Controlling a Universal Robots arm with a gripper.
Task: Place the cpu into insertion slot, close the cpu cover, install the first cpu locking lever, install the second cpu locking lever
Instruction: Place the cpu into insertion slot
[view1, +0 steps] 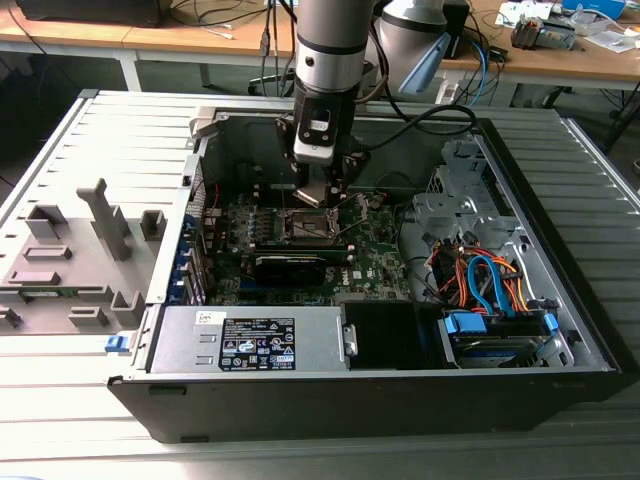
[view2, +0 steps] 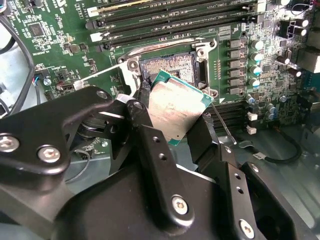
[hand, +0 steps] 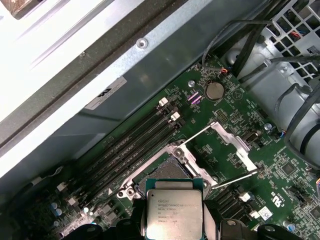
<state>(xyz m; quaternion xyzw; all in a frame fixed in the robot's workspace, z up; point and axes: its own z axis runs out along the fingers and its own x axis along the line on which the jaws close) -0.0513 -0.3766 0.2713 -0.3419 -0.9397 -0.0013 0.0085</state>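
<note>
The gripper (view2: 175, 120) has its jaws closed on two opposite edges of the near-square cpu (view2: 176, 106), which hangs close over the open insertion slot (view2: 167, 65), metal lid facing the wrist and underside toward the green board (hand: 280, 170).

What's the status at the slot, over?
Gripper shut on cpu. Cpu above slot, not seated. Cover open, nothing blocking the slot.

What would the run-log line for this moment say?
gripper: shut on cpu | cpu: held near insertion slot, not seated | cpu cover: open
</note>
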